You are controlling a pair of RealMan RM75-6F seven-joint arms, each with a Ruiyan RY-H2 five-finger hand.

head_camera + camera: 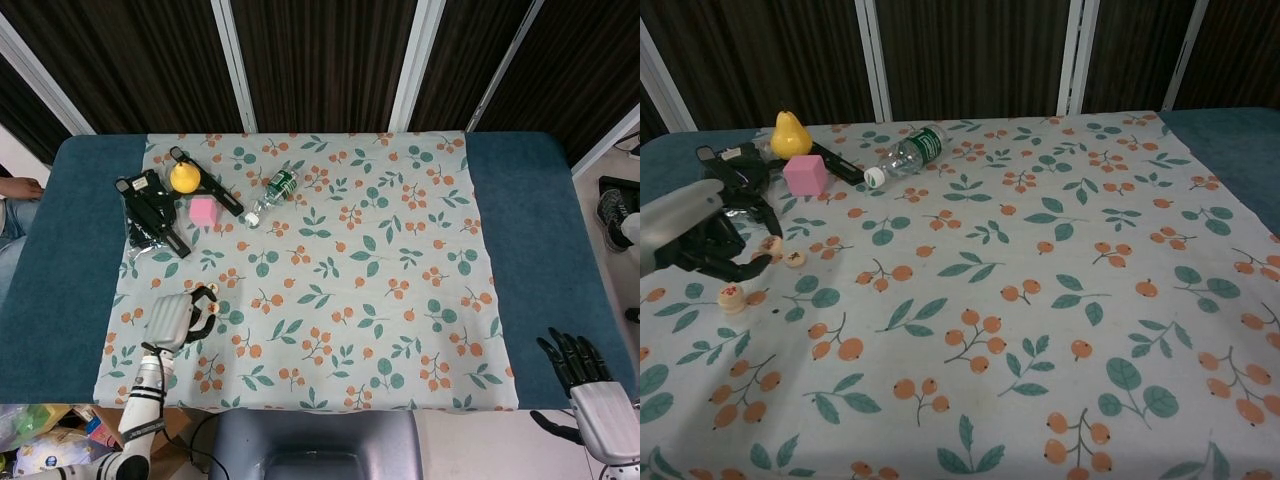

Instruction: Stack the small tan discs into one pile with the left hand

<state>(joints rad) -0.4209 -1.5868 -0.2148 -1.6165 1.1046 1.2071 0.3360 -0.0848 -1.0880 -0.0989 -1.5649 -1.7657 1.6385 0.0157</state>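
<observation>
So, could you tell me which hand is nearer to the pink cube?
Left. The left hand sits on the cloth just in front of the pink cube; the right hand is off the table's near right corner.

Cloth: floral sheet [330,270] covers the middle of the blue table [540,230].
Pear: yellow pear [788,133] stands at the far left.
Cube: pink block [805,174] sits just in front of the pear.
Bottle: clear bottle [905,154] lies on its side, white cap toward the cube.
Black gear: black tool [150,205], perhaps a clamp, lies beside the pear.
</observation>
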